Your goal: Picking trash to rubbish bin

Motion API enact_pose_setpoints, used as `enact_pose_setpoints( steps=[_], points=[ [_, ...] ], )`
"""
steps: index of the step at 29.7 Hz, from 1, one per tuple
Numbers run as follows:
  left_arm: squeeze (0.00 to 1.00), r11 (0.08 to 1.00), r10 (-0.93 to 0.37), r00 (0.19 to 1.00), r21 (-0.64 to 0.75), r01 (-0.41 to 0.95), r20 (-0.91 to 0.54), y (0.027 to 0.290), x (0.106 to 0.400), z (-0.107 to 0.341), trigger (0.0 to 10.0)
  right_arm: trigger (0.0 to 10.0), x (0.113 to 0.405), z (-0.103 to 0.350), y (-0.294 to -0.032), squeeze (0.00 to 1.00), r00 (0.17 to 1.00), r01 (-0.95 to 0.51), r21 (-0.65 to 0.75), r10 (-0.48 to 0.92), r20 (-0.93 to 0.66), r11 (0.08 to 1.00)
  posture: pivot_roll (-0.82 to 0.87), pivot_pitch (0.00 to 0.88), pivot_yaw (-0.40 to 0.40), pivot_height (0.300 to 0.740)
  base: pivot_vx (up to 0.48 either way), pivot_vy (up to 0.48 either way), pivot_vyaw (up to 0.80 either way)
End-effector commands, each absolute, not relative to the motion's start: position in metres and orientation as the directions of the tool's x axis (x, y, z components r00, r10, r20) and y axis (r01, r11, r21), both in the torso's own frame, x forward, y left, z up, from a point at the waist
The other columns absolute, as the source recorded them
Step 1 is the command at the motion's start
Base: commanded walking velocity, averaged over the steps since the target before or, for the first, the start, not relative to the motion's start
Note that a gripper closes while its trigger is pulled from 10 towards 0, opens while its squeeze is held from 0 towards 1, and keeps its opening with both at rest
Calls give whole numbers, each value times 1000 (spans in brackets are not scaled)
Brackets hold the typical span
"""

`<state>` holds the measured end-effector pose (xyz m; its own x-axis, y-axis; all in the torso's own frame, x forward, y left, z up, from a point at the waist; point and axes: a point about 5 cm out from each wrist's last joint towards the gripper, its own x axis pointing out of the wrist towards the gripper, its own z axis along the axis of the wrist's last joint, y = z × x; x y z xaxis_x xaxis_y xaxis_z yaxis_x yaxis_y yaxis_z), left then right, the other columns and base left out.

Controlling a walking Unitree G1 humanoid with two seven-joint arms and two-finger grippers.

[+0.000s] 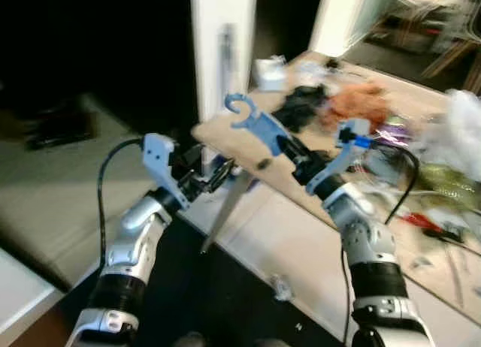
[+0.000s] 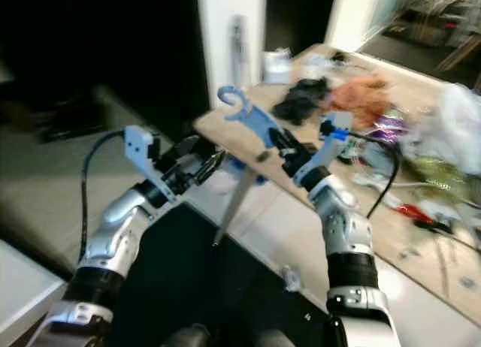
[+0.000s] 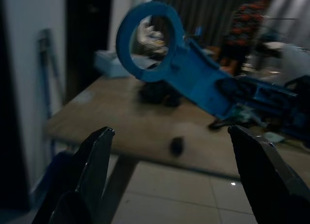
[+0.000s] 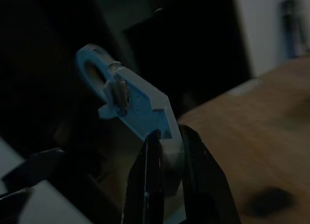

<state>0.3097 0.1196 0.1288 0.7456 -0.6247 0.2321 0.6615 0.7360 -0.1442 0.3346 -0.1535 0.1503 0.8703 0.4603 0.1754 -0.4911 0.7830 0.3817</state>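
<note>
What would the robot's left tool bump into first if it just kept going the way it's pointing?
Probably the blue plastic piece held in the right tool, which hangs straight ahead between the open left tool's fingers. Below and behind it lies the wooden table edge. Depth is unclear.

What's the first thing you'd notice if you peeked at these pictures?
A bright blue plastic piece with a ring at its end, pinched in the right gripper and held up over the corner of the wooden table. Facing it from just off that corner is the left gripper, its fingers spread wide. Farther back, the table is strewn with clutter, including a black heap beside an orange one.
</note>
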Motion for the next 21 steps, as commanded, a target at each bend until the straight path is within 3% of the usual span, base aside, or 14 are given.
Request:
enact_pose_setpoints(
  steps=[1, 21],
  points=[
    [0, 725, -639, 737, -146, 673, 220, 115, 310, 127, 10000, 10000, 335, 150, -155, 0, 874, -485, 383, 455, 173, 786, -65, 0, -39, 740, 0, 0, 775],
    [0, 726, -641, 738, -145, 672, 211, 115, 310, 126, 10000, 10000, 335, 150, -155, 0, 873, -485, 386, 456, 172, 784, -64, 0, -41, 740, 0, 0, 775]
  ],
)
